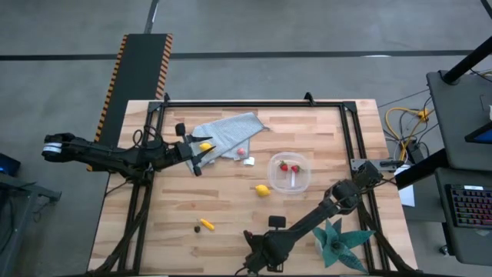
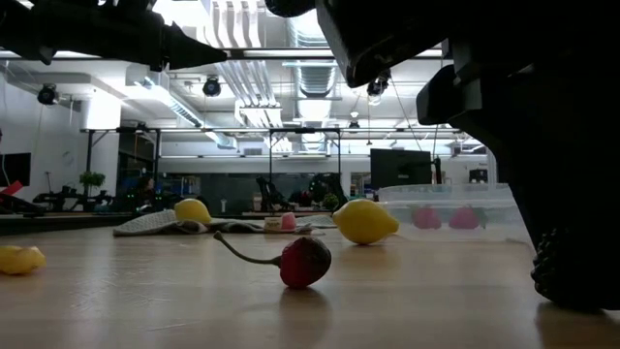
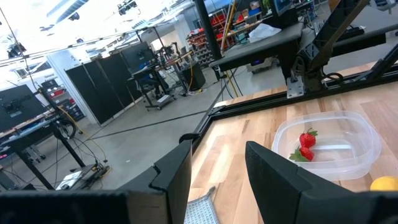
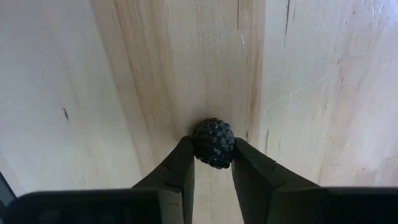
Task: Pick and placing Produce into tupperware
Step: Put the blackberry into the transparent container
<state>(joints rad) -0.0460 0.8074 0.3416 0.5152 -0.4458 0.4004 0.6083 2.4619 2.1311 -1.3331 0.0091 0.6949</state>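
Right gripper [image 4: 212, 163] is down at the near table edge with its fingers pinched on a dark bumpy berry [image 4: 214, 143] sitting on the wood. Further in there's a cherry [image 2: 304, 261], a lemon [image 1: 263, 190], then the clear tub [image 1: 304, 178] mid-table holding two strawberries [image 3: 306, 144]. Left gripper [image 3: 217, 168] hangs partly open, empty, over the grey cloth [image 1: 231, 131] at the back.

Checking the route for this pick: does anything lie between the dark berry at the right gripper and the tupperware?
A lemon lies near that line, just left of the tupperware. The right gripper has both fingers against the dark berry.
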